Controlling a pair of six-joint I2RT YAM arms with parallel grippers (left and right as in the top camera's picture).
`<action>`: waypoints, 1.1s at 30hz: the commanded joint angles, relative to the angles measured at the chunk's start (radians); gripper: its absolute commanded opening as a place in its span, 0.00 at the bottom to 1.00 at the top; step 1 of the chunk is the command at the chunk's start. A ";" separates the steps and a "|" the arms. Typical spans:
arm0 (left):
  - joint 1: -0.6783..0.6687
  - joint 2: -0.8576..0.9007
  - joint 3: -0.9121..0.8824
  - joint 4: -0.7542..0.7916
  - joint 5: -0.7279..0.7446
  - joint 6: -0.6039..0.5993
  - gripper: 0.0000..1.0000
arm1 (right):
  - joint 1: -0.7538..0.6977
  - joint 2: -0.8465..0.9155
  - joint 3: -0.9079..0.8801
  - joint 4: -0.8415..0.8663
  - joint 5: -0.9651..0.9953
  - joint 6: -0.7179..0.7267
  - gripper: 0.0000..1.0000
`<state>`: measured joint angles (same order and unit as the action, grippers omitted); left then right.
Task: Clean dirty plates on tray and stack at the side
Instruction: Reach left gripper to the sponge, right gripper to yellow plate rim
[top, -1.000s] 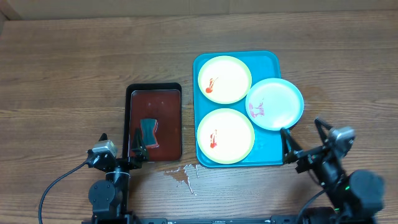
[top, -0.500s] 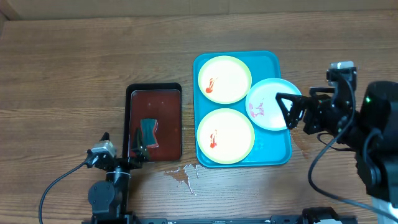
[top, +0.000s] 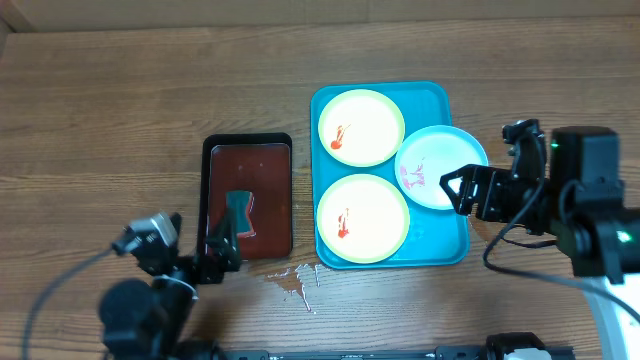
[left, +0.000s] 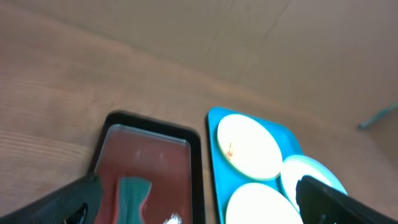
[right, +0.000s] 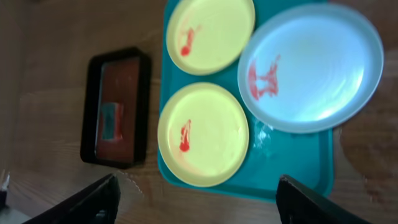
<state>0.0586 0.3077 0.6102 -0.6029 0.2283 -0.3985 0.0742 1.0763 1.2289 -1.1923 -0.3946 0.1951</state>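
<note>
On the wooden counter (top: 120, 100), the large turquoise-blue rectangular plastic tray (top: 440, 240) lies right of centre, its long sides running from the near edge toward the far edge. Three dirty plates rest on it. The far pale yellow-green round plastic plate (top: 361, 127) fills the tray's far-left part, and the near pale yellow-green round plastic plate (top: 362, 218) lies just behind the tray's near rim; each carries a small red sauce smear left of its middle. The light blue-white round plastic plate (top: 441, 167) sits between them on the right, smeared red on its left half, with its right side overhanging the tray's right rim. The right end effector (top: 455, 190) hovers at that rim, beside the near-right edge of the blue-white plate; its fingers (right: 93, 199) are spread wide and grip nothing. To the tray's left lies a smaller black rectangular tray with a dark red inside (top: 248, 140), holding a teal sponge-like piece (top: 238, 212). The left end effector (top: 222, 250) hangs over this tray's near end, released, its fingers (left: 71, 202) far apart. A small pale spill (top: 296, 281) marks the counter near the near edge, between the two trays.
</note>
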 joint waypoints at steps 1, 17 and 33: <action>-0.001 0.251 0.283 -0.212 -0.022 0.043 1.00 | 0.047 0.042 -0.084 0.014 0.016 0.019 0.79; -0.003 0.855 0.760 -0.646 0.365 0.138 1.00 | 0.242 0.286 -0.372 0.346 0.222 0.159 0.66; -0.114 0.885 0.760 -0.642 0.243 0.193 1.00 | 0.256 0.576 -0.377 0.591 0.204 0.195 0.11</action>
<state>-0.0528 1.2026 1.3483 -1.2484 0.4744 -0.2310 0.3279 1.6440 0.8589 -0.6167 -0.1825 0.3836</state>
